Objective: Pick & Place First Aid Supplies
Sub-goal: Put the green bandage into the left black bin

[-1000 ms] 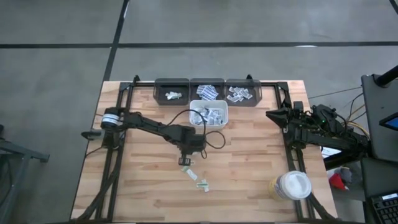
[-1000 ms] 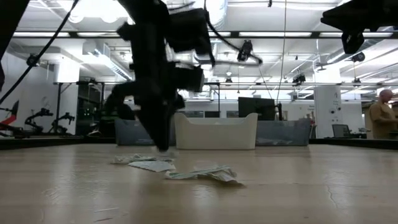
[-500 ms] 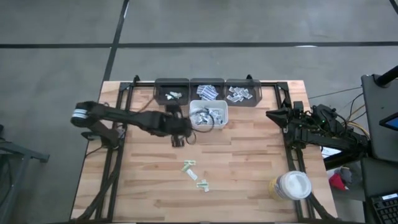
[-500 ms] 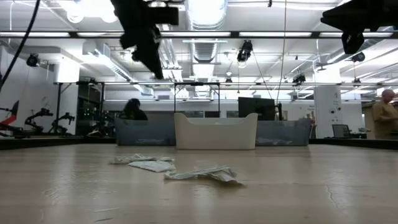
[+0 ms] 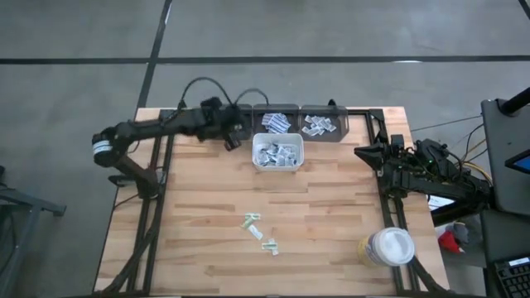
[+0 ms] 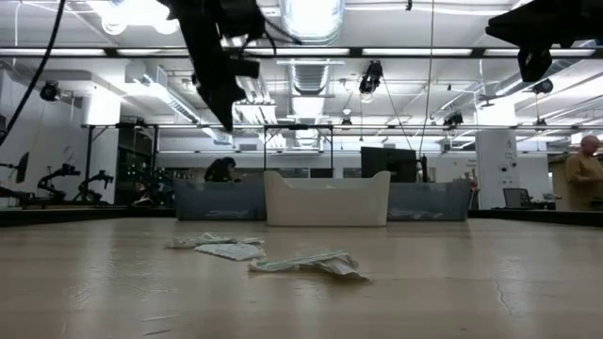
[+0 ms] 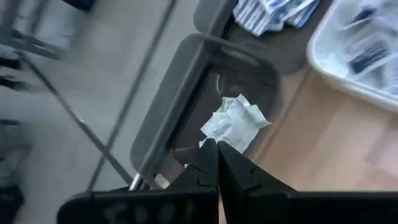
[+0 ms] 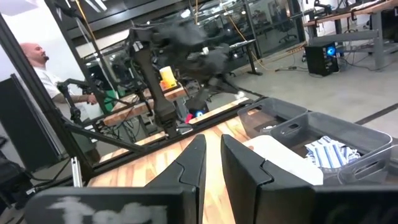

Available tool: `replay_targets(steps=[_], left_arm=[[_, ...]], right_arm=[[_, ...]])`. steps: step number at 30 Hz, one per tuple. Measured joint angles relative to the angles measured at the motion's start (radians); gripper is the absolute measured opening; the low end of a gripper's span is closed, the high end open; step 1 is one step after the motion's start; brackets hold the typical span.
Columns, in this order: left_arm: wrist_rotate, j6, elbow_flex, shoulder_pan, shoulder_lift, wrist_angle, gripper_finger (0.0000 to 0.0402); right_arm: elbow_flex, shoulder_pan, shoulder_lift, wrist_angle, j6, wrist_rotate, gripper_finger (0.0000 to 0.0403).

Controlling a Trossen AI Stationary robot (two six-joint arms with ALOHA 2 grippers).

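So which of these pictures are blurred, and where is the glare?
Left wrist view: floor and white bin smeared, the sachet at the left tool sharp. Low view: ceiling lights glare, arm silhouetted. High view: evenly lit, sharp.

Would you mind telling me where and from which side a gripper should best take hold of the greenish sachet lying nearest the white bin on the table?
Probably from straight above, pinching across the narrow width at the middle of the greenish sachet. It lies flat on the bare table, right up against another loose sachet, so a side approach has little to catch. Its slightly crumpled, raised edges in the low view may give the fingertips purchase.
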Motion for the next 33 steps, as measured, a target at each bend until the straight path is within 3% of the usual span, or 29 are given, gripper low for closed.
replay_targets(steps=[5, 11, 21, 27, 33], left_arm=[[0.213, 0.153, 0.003, 0.195, 0.065, 0.102, 0.0], [0.323, 0.26, 0.012, 0.316, 0.179, 0.114, 0.0], [0.339, 0.317, 0.057, 0.366, 0.366, 0.113, 0.0], [0.357, 0.342, 0.086, 0.384, 0.395, 0.13, 0.0001], [0.403, 0.345, 0.092, 0.391, 0.391, 0.166, 0.0049]], right_arm=[[0.0, 0.0, 0.0, 0.0, 0.0, 0.001, 0.005], [0.0, 0.0, 0.0, -0.001, 0.0, 0.001, 0.0048], [0.0, 0.0, 0.0, -0.001, 0.0, 0.001, 0.0049], [0.0, 0.0, 0.0, 0.0, 0.0, 0.001, 0.0048], [0.0, 0.0, 0.0, 0.0, 0.0, 0.001, 0.0048]])
